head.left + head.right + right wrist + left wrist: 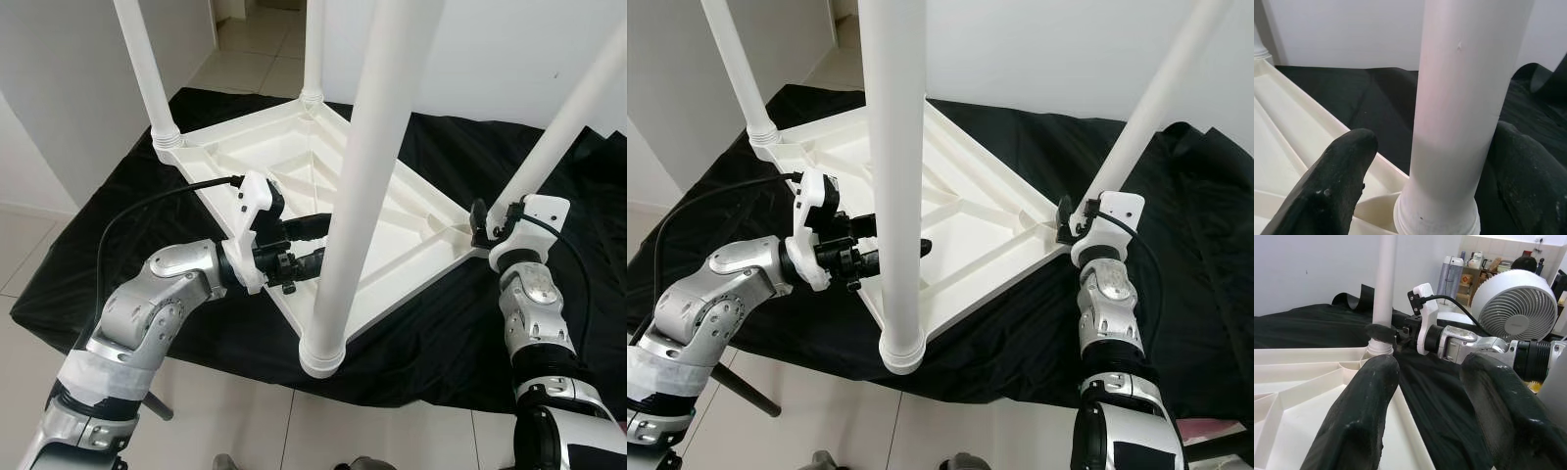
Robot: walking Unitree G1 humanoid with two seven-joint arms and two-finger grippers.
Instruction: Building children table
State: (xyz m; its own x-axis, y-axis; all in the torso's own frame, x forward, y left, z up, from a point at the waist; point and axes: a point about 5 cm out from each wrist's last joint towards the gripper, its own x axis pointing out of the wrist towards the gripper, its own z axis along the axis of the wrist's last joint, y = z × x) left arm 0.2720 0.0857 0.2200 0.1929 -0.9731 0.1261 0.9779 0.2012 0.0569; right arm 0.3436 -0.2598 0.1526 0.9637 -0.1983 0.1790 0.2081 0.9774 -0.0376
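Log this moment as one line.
table top upside down on black cloth | right gripper around leg | left gripper open by near leg
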